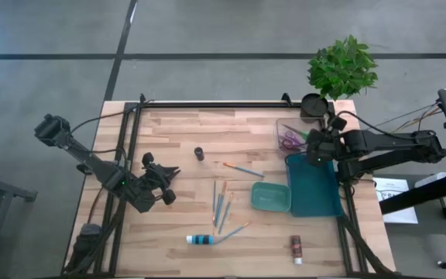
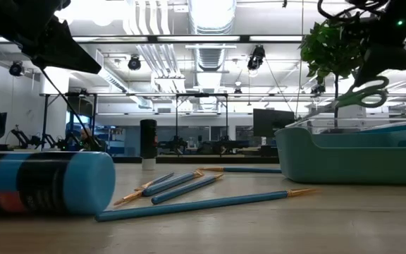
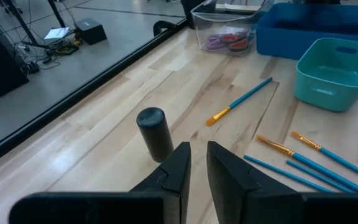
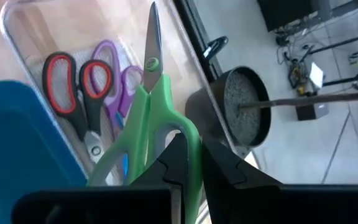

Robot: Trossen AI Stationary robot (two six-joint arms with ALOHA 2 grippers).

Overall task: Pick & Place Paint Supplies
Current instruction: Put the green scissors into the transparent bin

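High view: clear bin holds scissors; teal tray and small teal palette lie beside it. Five paintbrushes, two paint tubes lie on table. Left gripper hovers with fingers nearly together, empty.
Right wrist view: right gripper clamps green scissors above the bin.

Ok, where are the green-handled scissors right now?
The green-handled scissors are clamped in the right tool, held above the clear plastic bin of other scissors, at the table's far right beside the blue tray.
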